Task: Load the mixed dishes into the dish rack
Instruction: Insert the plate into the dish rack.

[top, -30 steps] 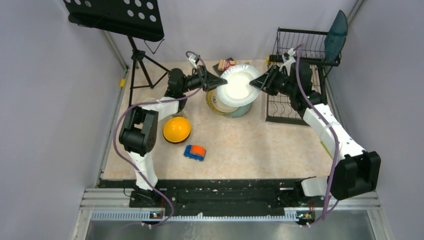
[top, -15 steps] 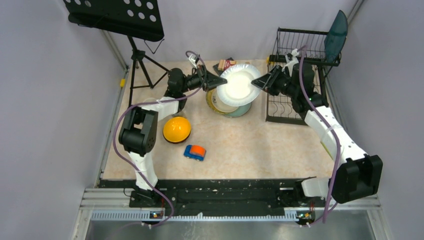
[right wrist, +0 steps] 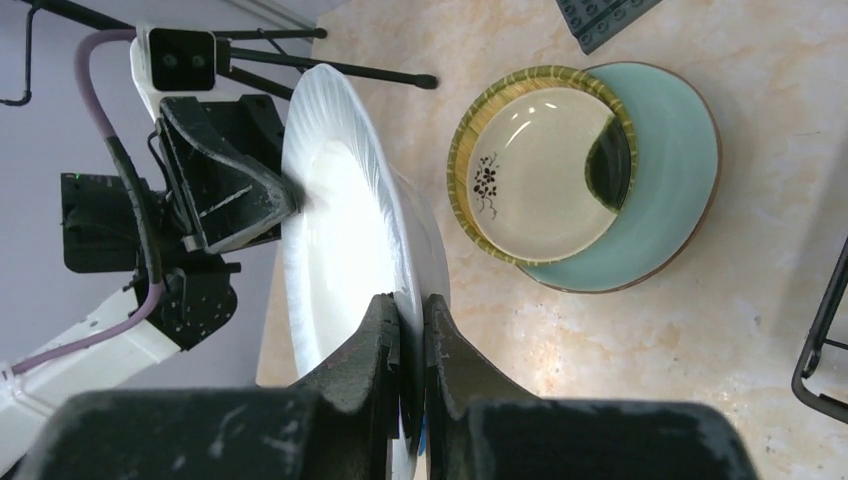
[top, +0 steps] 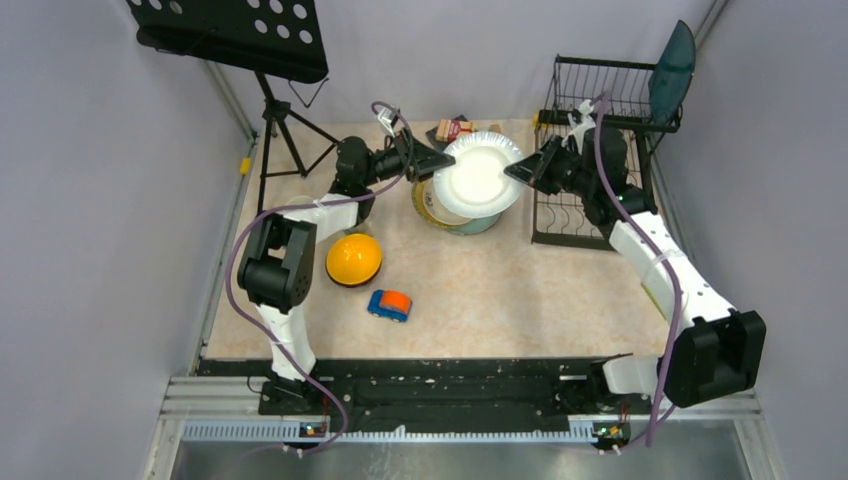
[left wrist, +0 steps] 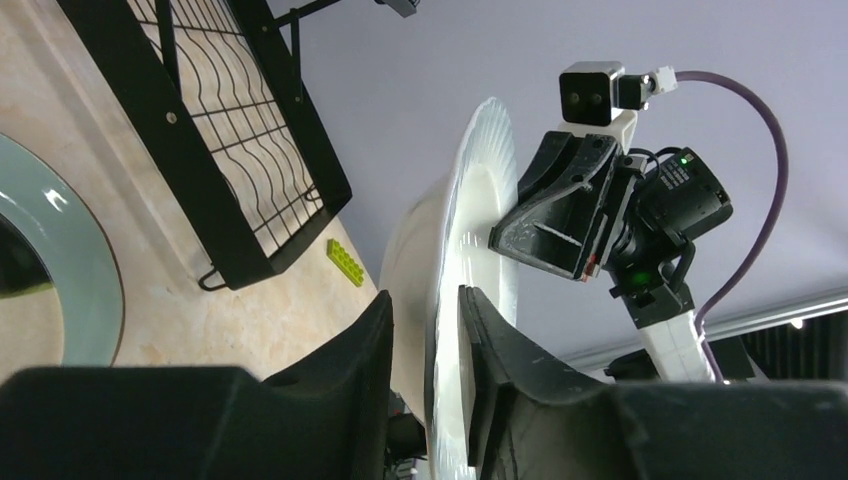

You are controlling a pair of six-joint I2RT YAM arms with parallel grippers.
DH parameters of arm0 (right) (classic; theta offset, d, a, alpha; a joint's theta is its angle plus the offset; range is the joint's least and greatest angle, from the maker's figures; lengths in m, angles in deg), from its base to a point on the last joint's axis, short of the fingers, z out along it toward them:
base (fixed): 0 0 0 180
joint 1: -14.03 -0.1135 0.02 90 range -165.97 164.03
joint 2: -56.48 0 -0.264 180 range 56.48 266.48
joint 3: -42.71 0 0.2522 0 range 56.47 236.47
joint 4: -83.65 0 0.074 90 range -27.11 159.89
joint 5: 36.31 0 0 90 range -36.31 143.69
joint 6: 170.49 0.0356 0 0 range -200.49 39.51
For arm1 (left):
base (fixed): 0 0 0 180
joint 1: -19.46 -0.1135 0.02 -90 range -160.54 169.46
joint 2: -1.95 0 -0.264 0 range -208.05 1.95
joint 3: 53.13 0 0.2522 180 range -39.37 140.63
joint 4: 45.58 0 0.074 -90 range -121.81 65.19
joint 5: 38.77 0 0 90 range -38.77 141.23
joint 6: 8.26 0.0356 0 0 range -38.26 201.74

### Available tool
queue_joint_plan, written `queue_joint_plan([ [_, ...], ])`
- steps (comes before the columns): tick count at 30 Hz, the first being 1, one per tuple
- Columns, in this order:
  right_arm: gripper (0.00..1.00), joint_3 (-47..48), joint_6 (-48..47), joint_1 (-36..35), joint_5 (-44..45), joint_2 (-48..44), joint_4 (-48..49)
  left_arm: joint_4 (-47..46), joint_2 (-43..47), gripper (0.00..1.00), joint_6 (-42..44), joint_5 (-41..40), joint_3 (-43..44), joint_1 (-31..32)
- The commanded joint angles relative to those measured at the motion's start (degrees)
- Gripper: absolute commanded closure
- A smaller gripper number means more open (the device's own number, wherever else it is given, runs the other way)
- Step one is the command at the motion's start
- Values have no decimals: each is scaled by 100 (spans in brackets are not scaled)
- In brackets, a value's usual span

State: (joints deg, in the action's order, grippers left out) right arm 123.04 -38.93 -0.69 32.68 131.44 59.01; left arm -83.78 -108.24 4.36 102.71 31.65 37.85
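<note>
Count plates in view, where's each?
4. Cream plate gripped in the air by right fingers, left fingers open around its rim; yellowish plate stacked on mint-green plate on the table; dark teal plate upright in the dish rack. Others may hide beneath.

Smooth, ribbed-rim cream plate (right wrist: 335,230), my matt black plastic fingers (right wrist: 360,350), glossy glazed yellowish plate (right wrist: 530,190), black metal-wire dish rack (left wrist: 165,125)

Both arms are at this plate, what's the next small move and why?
Probably open the left end effector wider and back it off. The right end effector is shut on the opposite rim of the cream plate, on the side of the dish rack, so it could likely carry the plate alone.
</note>
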Motion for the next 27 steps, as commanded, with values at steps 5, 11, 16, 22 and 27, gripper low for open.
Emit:
queue_joint_plan([
  [5,100,896,-536,-128,114,-163,-393,64,339,56,244,-52,97,76],
  [11,100,1373,-1017,-161,717,-49,-963,1275,657,40,1213,-284,140,72],
  [16,100,1772,-1361,-154,967,74,-1265,2660,1268,21,2624,-906,74,84],
  [22,100,2347,-1816,-154,1526,178,-1512,3276,1663,6,3263,-1365,14,85],
  [27,100,2989,-2262,-158,2145,330,-1634,3437,1747,5,3429,-1431,13,86],
])
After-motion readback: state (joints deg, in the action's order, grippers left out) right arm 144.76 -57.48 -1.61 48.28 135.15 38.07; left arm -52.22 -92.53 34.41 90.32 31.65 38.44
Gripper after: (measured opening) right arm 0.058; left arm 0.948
